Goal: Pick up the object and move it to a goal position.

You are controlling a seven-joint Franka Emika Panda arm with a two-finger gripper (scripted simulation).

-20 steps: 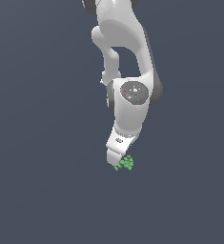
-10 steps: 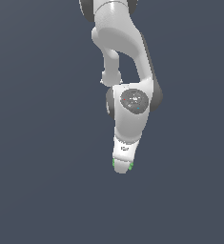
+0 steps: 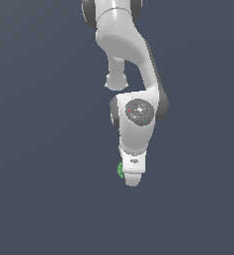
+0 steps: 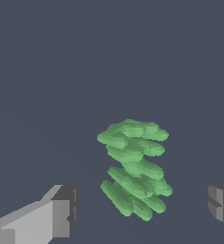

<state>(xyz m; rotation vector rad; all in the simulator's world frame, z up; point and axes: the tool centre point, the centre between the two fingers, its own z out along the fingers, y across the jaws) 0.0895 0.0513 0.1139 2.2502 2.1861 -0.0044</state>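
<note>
Object [image 4: 132, 167] under the gripper [image 4: 144, 209], fingers apart, not clamped.

Wrist view: whole green bumpy cluster lies on the grey floor [image 4: 46, 71] between the two fingertips [image 4: 61, 209], touching neither. Exterior view: only a green sliver [image 3: 120, 170] shows at the exterior view's left edge of the gripper [image 3: 132, 180]; the arm [image 3: 138, 119] hides the rest, finger gap unreadable.

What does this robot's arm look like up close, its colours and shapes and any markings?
The arm is glossy white, built of rounded tube-like segments with dark grey bands at the joints. A dark round cap with tiny coloured dots marks one joint. The gripper has pale grey, blocky jaws with darker grey inner pads. No cables show.
</note>
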